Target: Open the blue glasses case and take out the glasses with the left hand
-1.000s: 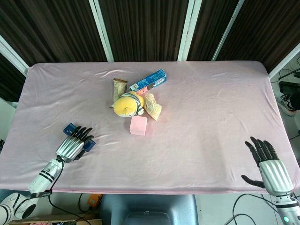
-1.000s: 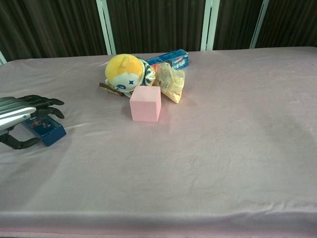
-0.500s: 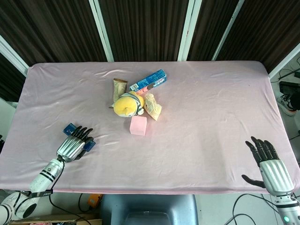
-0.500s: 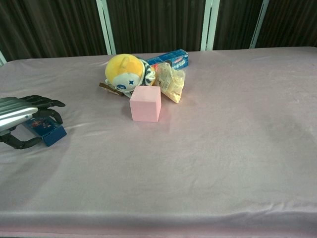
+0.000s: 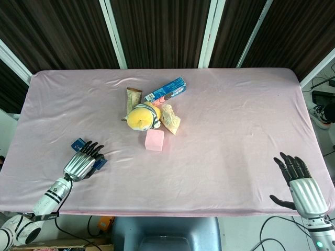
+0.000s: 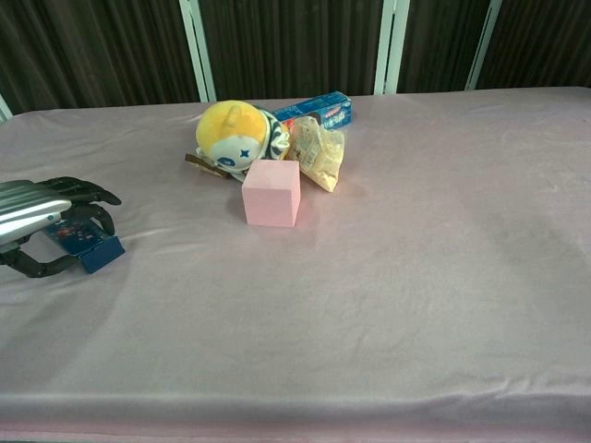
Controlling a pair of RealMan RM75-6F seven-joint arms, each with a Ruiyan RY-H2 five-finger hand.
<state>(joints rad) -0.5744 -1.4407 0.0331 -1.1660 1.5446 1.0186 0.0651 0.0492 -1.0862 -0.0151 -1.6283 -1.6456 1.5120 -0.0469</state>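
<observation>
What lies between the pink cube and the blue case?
Only bare pink tablecloth lies between the cube and the case, as the chest view shows.

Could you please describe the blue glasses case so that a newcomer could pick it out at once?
Look at the pink table, near its front left corner. The glasses case lies flat under the left hand. It is small, dark blue and far from the cluster of things in the middle.
</observation>
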